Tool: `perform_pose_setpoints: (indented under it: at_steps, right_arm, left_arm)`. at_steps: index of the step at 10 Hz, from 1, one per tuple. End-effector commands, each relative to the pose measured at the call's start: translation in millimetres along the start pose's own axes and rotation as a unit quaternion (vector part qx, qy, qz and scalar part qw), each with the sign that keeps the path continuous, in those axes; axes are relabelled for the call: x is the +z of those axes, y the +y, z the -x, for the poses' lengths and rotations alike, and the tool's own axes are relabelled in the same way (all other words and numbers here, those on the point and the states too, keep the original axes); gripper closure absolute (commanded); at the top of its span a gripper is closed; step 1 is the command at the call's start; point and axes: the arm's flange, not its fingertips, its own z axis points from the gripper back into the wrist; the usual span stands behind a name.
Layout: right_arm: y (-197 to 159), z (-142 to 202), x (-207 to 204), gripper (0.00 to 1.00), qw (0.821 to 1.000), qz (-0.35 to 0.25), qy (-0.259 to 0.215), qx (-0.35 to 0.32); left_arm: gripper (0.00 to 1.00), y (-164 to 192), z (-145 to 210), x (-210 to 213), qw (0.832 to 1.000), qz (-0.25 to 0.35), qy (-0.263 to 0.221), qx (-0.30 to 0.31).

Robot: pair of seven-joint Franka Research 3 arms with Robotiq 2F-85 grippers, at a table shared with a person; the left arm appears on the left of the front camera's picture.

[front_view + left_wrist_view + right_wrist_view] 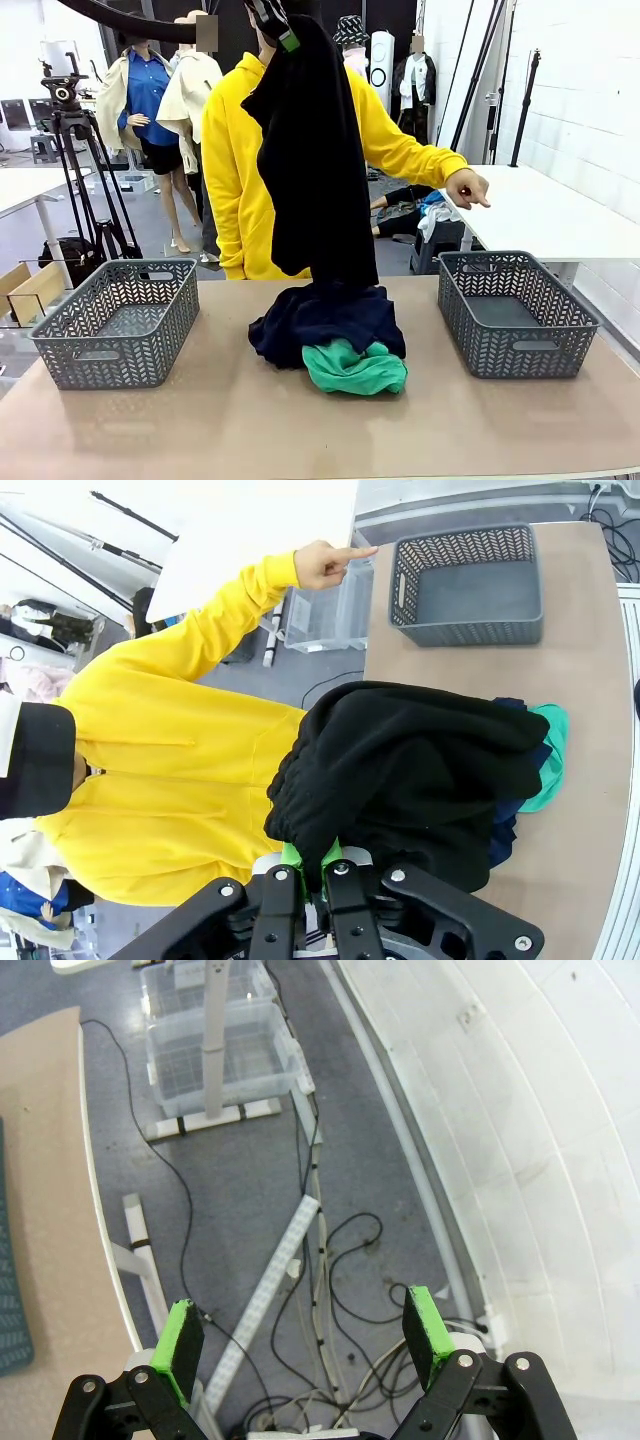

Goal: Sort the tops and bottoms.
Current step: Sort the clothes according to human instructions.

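Observation:
My left gripper [281, 30] is high above the table's middle, shut on the top edge of a black garment [315, 150] that hangs down long to the pile below. In the left wrist view the green pads [310, 858] pinch that black cloth [410, 770]. On the table under it lie a dark navy garment [325, 320] and a bright green one [352, 368]. The right gripper [305, 1335] is open with nothing between its fingers, off the table's side over the floor.
A grey basket [118, 320] stands at the table's left and another grey basket [515, 310] at its right. A person in a yellow hoodie [232, 170] stands behind the table, their hand [468, 187] pointing over the right basket. Cables lie on the floor [330, 1230].

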Motion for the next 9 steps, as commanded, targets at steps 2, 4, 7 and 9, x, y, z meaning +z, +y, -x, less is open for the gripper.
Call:
perform_pose_setpoints:
  at_steps: [2, 4, 7, 9]
  right_arm:
    - [-1, 1, 0, 0.0, 1.0, 0.0, 0.003, 0.005]
    - [-1, 1, 0, 0.0, 1.0, 0.0, 0.003, 0.005]
    - [-1, 1, 0, 0.0, 1.0, 0.0, 0.003, 0.005]
    - [-1, 1, 0, 0.0, 1.0, 0.0, 0.003, 0.005]
  left_arm:
    - [1.0, 3, -2, 5, 1.0, -0.009, -0.006, 0.0]
    - [1.0, 3, -2, 5, 1.0, -0.009, -0.006, 0.0]
    - [1.0, 3, -2, 5, 1.0, -0.009, -0.006, 0.0]
    - [1.0, 8, -41, -27, 1.0, -0.01, -0.023, -0.005]
